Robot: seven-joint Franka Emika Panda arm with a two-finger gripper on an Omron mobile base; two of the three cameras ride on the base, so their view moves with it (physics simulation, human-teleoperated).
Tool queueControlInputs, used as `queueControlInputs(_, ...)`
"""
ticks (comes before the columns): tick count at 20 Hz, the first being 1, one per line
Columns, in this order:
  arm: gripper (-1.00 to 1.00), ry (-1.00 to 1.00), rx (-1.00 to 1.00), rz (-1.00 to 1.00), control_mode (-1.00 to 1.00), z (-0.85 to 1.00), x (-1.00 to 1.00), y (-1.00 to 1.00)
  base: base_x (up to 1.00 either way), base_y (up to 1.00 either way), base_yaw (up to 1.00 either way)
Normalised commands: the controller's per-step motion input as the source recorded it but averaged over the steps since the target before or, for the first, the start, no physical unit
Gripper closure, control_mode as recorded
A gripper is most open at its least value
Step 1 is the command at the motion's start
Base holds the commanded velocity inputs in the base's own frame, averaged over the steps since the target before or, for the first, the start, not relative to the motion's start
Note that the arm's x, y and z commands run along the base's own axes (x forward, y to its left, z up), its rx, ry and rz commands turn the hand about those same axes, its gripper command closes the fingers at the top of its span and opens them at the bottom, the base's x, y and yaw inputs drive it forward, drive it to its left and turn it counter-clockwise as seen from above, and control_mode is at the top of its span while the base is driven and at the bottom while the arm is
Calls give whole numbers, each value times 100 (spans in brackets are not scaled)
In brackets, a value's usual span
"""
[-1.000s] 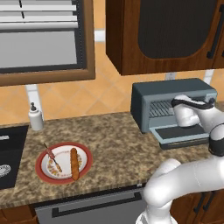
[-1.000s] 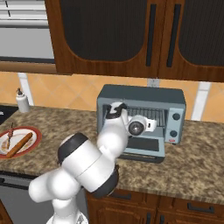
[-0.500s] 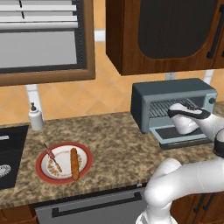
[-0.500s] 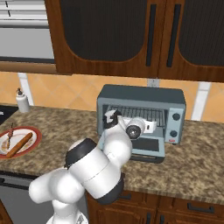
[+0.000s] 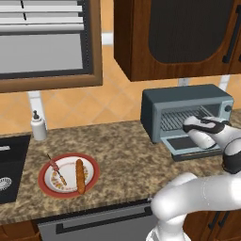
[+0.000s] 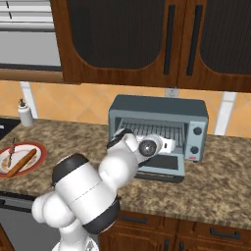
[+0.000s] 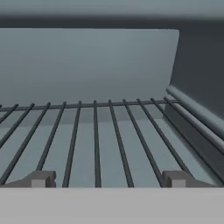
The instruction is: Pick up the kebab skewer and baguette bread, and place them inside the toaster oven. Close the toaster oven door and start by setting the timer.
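Gripper (image 5: 192,123) at the toaster oven (image 5: 186,117) mouth, left base view; kebab skewer (image 5: 57,171) and baguette bread (image 5: 79,175) share a plate (image 5: 92,170). Right base view: toaster oven door (image 6: 164,165) lies open. Hand view: my fingertips (image 7: 41,179) spread, empty, above the wire rack (image 7: 96,135). Skewer likely light, thin; pinch mid-stick.

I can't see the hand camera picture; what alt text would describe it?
An open pincer points into the toaster oven, its two fingertips just above the bare wire rack. Grey back and side walls lie beyond.
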Motion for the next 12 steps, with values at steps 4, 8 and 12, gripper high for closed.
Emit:
queueControlInputs(4, -100, 17, -1, 3, -100, -68, -60, -18, 0, 0, 0)
queueControlInputs(8, -100, 17, -1, 4, -100, -71, -63, -22, 0, 0, 0)
queueControlInputs(12, -100, 16, 0, 4, -100, -84, -75, -24, 0, 0, 0)
